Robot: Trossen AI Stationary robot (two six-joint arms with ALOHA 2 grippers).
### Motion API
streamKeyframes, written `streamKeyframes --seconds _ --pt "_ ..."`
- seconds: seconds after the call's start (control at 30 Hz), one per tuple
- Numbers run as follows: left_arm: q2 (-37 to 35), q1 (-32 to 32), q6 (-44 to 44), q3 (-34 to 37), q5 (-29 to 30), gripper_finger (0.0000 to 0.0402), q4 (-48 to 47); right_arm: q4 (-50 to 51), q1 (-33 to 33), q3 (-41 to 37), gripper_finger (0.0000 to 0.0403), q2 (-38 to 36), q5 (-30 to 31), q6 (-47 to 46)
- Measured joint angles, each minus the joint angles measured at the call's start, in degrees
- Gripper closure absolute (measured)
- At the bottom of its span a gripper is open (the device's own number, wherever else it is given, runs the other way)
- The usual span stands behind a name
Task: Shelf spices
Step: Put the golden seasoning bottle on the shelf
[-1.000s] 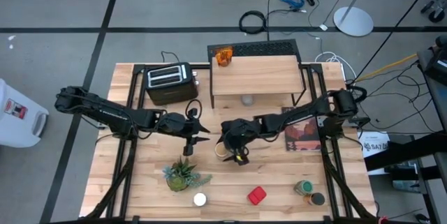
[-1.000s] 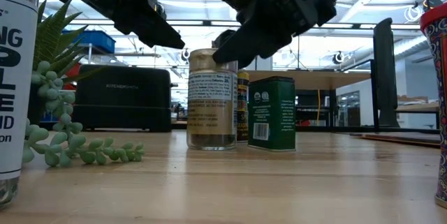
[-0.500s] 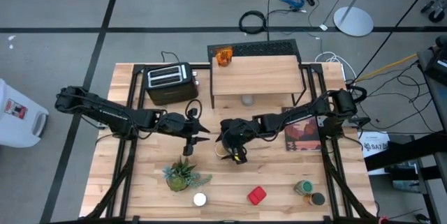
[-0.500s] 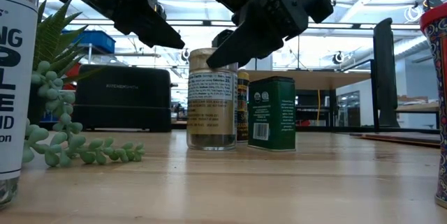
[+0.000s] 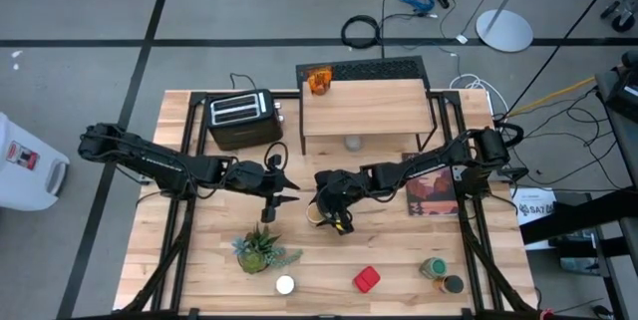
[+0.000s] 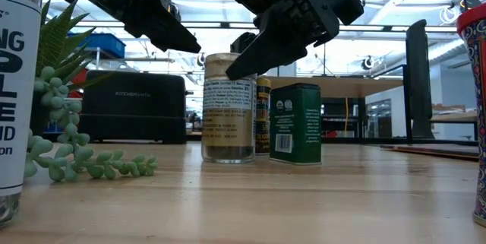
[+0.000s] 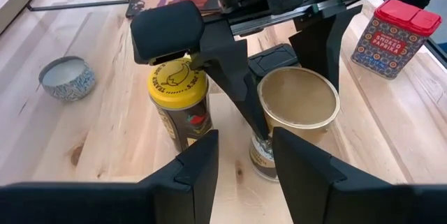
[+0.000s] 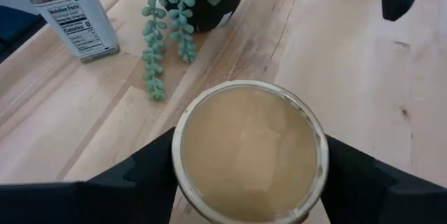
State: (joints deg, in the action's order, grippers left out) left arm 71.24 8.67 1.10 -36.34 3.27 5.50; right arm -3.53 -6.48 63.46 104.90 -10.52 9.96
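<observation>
The tan-lidded jar [image 6: 228, 115] stands upright on the table's middle, with my right gripper [image 8: 248, 182] closed around its lid [image 7: 298, 98]. Close beside it stand a yellow-lidded jar [image 7: 178, 88] and a dark green square tin [image 6: 295, 122]. My left gripper [image 7: 244, 161] hovers open above the table just left of these, holding nothing. The shelf [image 5: 364, 109] stands at the far side, with an amber jar [image 5: 318, 82] on its far left corner. A red tin [image 5: 366, 279] and a white-capped shaker [image 5: 285, 284] stand near the front edge. My right gripper has the tan lid's rim [image 8: 178, 161] between its two fingers [image 8: 147, 175], one on each side of the lid. The fingers slant down from the table's right. The jar stands upright with its base on the table.
A potted plant [image 5: 261, 250] stands near the front left, and a black toaster [image 5: 242, 119] left of the shelf. A small round tin [image 5: 352, 143] sits under the shelf. A book [image 5: 431, 192] lies at the right, and two more jars [image 5: 439, 272] stand at the front right.
In the low view my right gripper's near finger has come down and in against the side of the tan lid. The jar still stands upright on the table.
</observation>
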Motion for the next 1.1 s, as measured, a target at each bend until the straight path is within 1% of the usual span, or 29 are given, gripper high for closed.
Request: streamKeyframes --seconds 0.33,0.5,0.7,0.9,1.1 --pt "0.0 0.0 0.0 0.0 0.3 0.0257 0.0 -0.8 0.1 0.0 0.0142 -0.2 0.5 -1.5" --pt "0.0 0.0 0.0 0.0 2.0 0.0257 -0.5 -1.4 0.3 -0.1 0.0142 -3.3 1.0 -1.8" --pt "0.0 0.0 -0.4 0.0 6.3 0.0257 -0.5 1.2 1.1 -0.1 0.0142 -9.3 6.4 -2.3" --pt "0.0 0.0 -1.4 0.0 14.1 0.0257 -0.1 5.5 3.2 -0.1 0.0142 -16.0 14.1 -6.3" --pt "0.0 0.0 -3.9 0.0 19.2 0.0257 4.6 6.2 5.1 -0.1 0.0142 -20.9 20.6 -9.4"
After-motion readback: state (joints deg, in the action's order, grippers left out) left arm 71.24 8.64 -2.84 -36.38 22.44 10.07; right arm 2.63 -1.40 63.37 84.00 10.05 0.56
